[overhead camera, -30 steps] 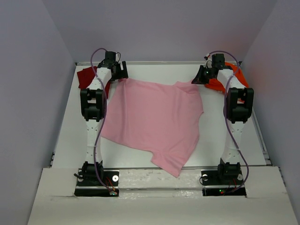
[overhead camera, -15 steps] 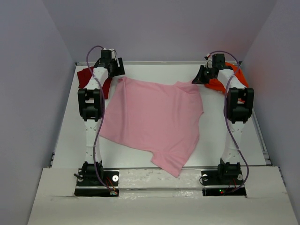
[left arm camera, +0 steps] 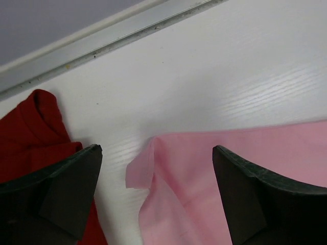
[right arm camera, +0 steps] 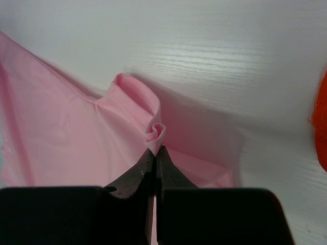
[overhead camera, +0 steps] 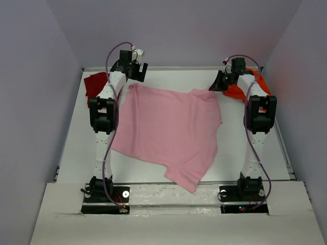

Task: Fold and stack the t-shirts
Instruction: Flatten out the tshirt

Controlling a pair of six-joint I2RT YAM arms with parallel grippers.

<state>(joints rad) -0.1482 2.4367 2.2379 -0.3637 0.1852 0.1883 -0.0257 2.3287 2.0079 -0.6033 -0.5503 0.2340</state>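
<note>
Across the middle of the surface (overhead camera: 173,76), the pink shirt (overhead camera: 168,132) lies spread out. The right pincer (right arm camera: 155,149) is clamped on its far right corner. The left pincer (left arm camera: 157,150) hangs wide and empty over the far left corner, which it should grip squarely for an even fold.

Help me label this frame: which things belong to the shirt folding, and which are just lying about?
In the job: pink t-shirt; right gripper, pinching the pink one; left gripper, open.
Not in it: dark red t-shirt, orange t-shirt, table, edge rail.
</note>
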